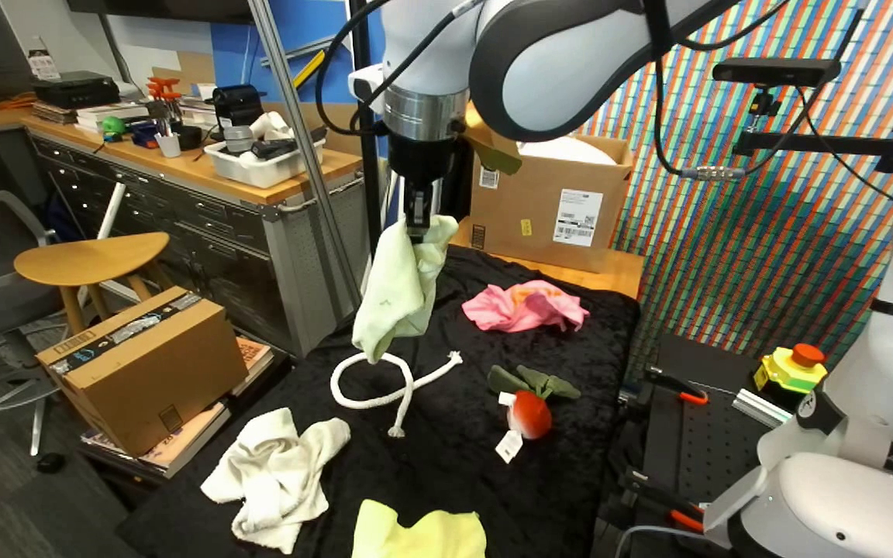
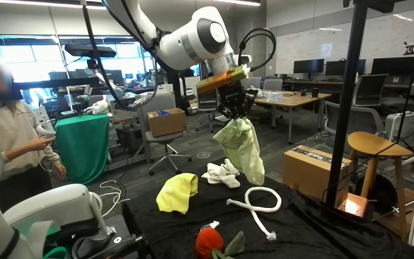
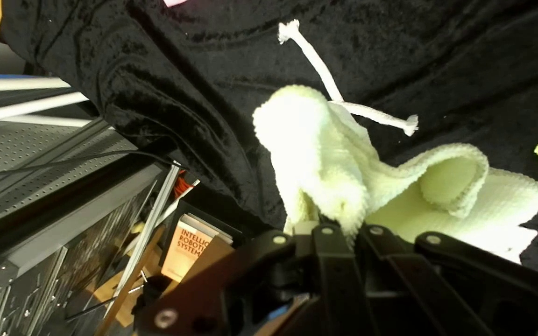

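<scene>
My gripper [image 1: 417,231]: above the black cover [image 1: 477,480], pointing down; jaws pinching a bunched part of the pale green cloth [image 2: 243,151].
Pale green cloth: in my grip by its upper end, the rest hanging in the air in both exterior views; in the wrist view one edge curls into a loose roll; small star-shaped mark on its face.
White rope [image 2: 262,209]: on the black cover, below and near the hanging cloth; crosses itself in a single loop, ends frayed; the cloth hides part of it from my wrist view.
Off-white cloth [image 1: 280,477]: crumpled near an edge of the cover.
Yellow cloth [image 2: 177,194]: near the off-white one but apart, one fold raised.
Pink cloth [image 1: 525,306]: loose heap with an orange patch, on the side toward a large cardboard box [image 1: 520,201].
Red plush [image 1: 533,416]: near the rope but apart; green leaves, white tags.
Beyond the cover: a person [image 2: 16,133] holding a white controller [image 2: 45,130]; a smaller box [image 1: 152,372] on books [image 1: 198,435], near a wooden stool [image 1: 94,257].
</scene>
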